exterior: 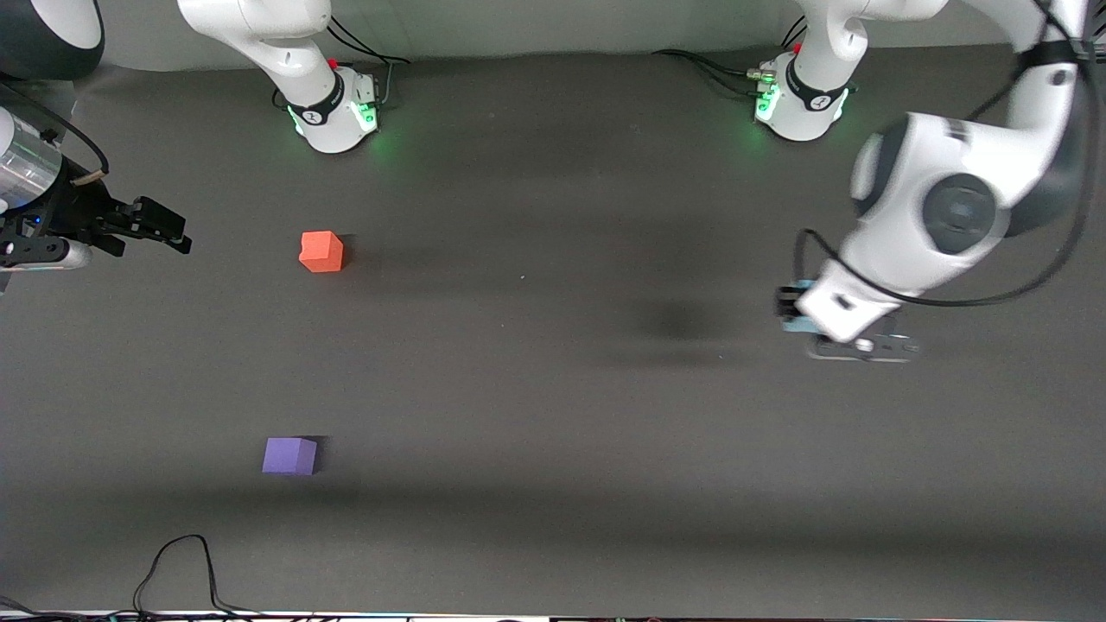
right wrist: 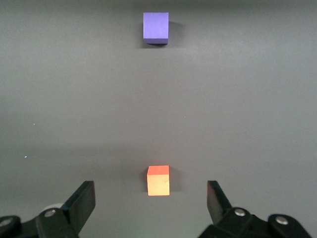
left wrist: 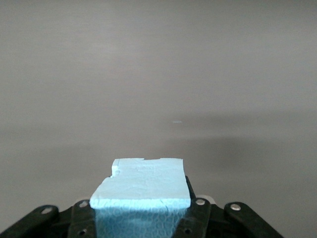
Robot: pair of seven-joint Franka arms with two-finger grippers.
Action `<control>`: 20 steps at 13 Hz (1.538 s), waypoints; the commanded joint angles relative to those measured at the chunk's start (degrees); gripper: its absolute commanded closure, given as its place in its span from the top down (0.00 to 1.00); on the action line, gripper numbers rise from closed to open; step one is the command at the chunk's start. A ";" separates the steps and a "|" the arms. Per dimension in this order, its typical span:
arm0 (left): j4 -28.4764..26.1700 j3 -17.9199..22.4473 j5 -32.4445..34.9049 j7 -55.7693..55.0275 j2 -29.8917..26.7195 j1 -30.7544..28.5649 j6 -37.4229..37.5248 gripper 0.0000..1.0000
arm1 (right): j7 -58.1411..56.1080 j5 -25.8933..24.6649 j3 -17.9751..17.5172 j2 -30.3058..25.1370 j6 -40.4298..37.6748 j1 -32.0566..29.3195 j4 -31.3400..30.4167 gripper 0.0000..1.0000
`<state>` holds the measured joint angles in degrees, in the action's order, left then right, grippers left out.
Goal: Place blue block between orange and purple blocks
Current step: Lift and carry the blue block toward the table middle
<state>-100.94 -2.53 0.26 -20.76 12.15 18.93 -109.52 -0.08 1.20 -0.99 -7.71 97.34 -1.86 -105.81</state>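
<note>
The blue block (exterior: 793, 324) is held in my left gripper (exterior: 788, 313), which is shut on it above the table toward the left arm's end. In the left wrist view the blue block (left wrist: 143, 186) fills the space between the jaws of the left gripper (left wrist: 143, 210). The orange block (exterior: 321, 251) sits on the table toward the right arm's end. The purple block (exterior: 289, 455) sits nearer to the front camera than the orange one. My right gripper (exterior: 160, 226) is open and empty, up in the air at the right arm's end. In the right wrist view, the right gripper (right wrist: 150, 198) faces the orange block (right wrist: 158, 181) and the purple block (right wrist: 155, 27).
The table (exterior: 553, 389) is covered in a dark grey mat. The two arm bases (exterior: 337, 108) stand along its back edge. A black cable (exterior: 177, 570) loops at the front edge, nearer to the camera than the purple block.
</note>
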 commanded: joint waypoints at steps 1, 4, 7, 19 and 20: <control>9.51 0.95 0.35 -14.25 8.83 11.17 1.07 0.53 | -1.24 1.44 0.63 -1.61 -0.14 0.45 -1.24 1.00; 23.63 1.04 1.14 -28.41 20.95 22.17 1.24 0.53 | -1.24 1.44 0.63 -1.61 -0.14 0.45 -1.24 1.00; 31.32 1.04 3.25 -36.87 30.98 30.43 -1.46 0.53 | -1.24 1.44 0.63 -1.61 -0.14 0.45 -1.24 1.00; 31.07 0.95 3.52 -39.71 42.43 35.03 -17.48 1.00 | -1.33 1.35 0.63 -1.53 -0.14 0.45 -0.98 1.00; 31.16 0.95 3.52 -39.44 42.00 34.77 -16.69 1.00 | -1.24 1.44 0.63 -1.18 0.21 0.45 -0.89 1.00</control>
<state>-71.31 -1.98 3.66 -59.68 54.10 53.56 -127.76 -0.08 1.20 -0.98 -7.98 97.34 -1.84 -105.83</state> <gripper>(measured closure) 0.216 0.000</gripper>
